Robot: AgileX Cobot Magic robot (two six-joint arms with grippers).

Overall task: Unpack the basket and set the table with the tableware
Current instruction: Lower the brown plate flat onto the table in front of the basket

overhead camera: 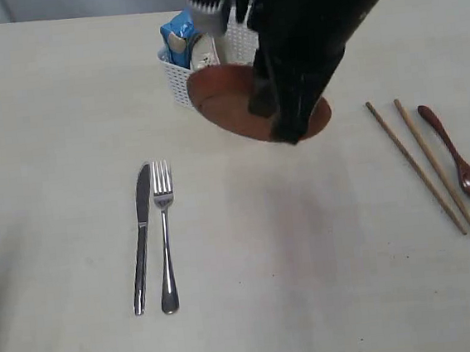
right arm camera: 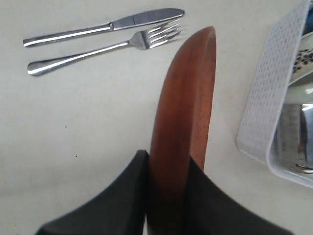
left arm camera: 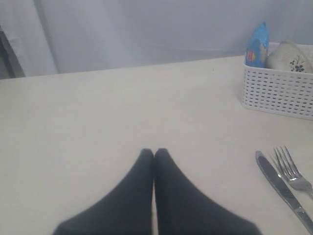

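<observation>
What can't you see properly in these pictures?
- Exterior view: the black arm covers much of the basket and part of the plate.
- Left wrist view: the basket wall hides most of the bowl; the picture edge cuts off the handles of the knife and fork.
- Right wrist view: the shiny metal thing in the basket is blurred and cut off by the edge.

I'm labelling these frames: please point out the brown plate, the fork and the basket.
brown plate (right arm camera: 183, 112), right wrist view, middle of its face
fork (overhead camera: 165, 241), exterior view, its handle
basket (left arm camera: 276, 90), left wrist view, its lattice side wall
</observation>
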